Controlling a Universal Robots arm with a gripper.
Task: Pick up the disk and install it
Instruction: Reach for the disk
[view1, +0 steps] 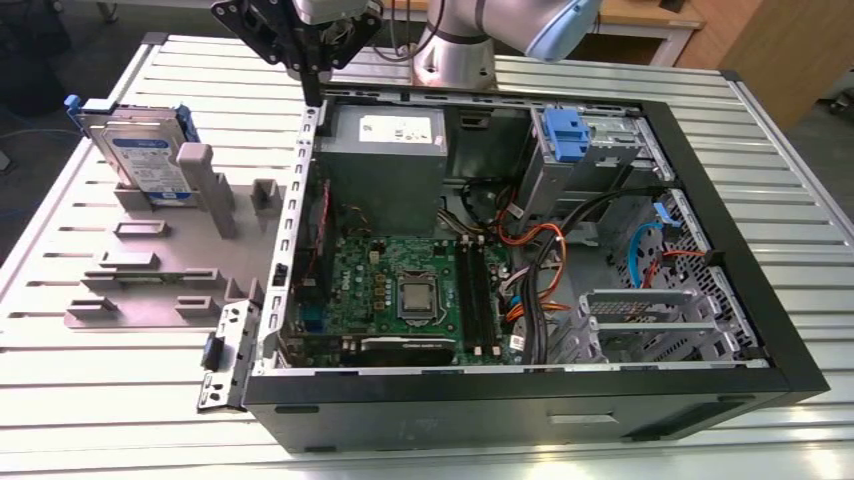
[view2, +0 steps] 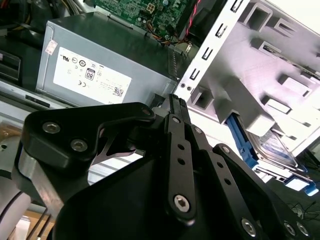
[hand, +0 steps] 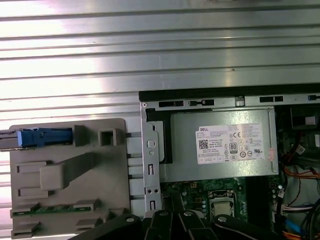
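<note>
One disk (view1: 140, 150) stands on edge, long axis upright, slotted in the grey holder (view1: 167, 260) on the desk (view1: 80, 400), beside the open computer case (view1: 787, 370). The hand (view1: 310, 92) looks clenched on nothing, hanging over the case's corner by the power supply (view1: 384, 150). So the disk's near, off to the exterior view's left of it.

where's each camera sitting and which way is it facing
Exterior view: off the arm, high up, looking down into the open computer case on the slatted table; the arm and gripper show at the top.
First wrist view: on the wrist, facing straight down on the power supply and grey holder; gripper links show.
Second wrist view: on the wrist, slanting along the shut fingers toward the power supply; the gripper body looms close.
Shared: all three show the power supply and the disk upright in the holder.
</note>
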